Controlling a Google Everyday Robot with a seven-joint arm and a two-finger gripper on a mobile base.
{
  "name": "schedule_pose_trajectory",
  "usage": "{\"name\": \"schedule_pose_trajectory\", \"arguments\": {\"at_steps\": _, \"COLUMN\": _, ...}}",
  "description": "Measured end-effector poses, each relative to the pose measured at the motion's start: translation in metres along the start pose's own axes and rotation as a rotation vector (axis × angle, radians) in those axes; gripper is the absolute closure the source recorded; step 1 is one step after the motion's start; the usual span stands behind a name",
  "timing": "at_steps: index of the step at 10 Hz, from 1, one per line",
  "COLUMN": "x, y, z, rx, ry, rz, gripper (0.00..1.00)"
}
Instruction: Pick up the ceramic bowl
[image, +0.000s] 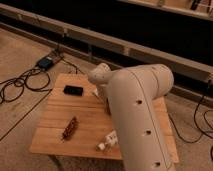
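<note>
The ceramic bowl does not show; my big white arm (137, 115) covers the middle and right of the wooden table (52, 117) where it could be. My gripper is down behind the arm's wrist (100, 75), near the table's middle back. Only a small dark bit (98, 93) shows at the arm's left edge, and I cannot tell whether that is gripper or bowl.
A small flat black device (73, 90) lies at the table's back left. A brown ridged item (69, 128) lies front left. A white bottle (107, 141) lies at the front, half under the arm. Cables (20, 82) and a power box (46, 62) are on the floor to the left.
</note>
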Motion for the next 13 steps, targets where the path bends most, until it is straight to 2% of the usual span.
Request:
{"name": "schedule_pose_trajectory", "arguments": {"at_steps": 1, "x": 0.002, "y": -0.001, "z": -0.001, "rx": -0.011, "ry": 0.009, "rz": 0.007, "gripper": 1.00}}
{"name": "schedule_pose_trajectory", "arguments": {"at_steps": 3, "x": 0.004, "y": -0.003, "z": -0.005, "rx": -0.023, "ry": 0.016, "rz": 0.010, "gripper": 1.00}}
{"name": "schedule_pose_trajectory", "arguments": {"at_steps": 5, "x": 0.003, "y": -0.007, "z": -0.014, "rx": -0.018, "ry": 0.014, "rz": 0.000, "gripper": 1.00}}
{"name": "schedule_pose_trajectory", "arguments": {"at_steps": 7, "x": 0.000, "y": -0.009, "z": -0.028, "rx": 0.009, "ry": -0.001, "rz": -0.027, "gripper": 1.00}}
{"name": "schedule_pose_trajectory", "arguments": {"at_steps": 10, "x": -0.002, "y": -0.008, "z": -0.048, "rx": 0.091, "ry": -0.020, "rz": -0.088, "gripper": 1.00}}
{"name": "schedule_pose_trajectory", "arguments": {"at_steps": 13, "x": -0.005, "y": -0.003, "z": -0.069, "rx": 0.153, "ry": -0.046, "rz": -0.136, "gripper": 1.00}}
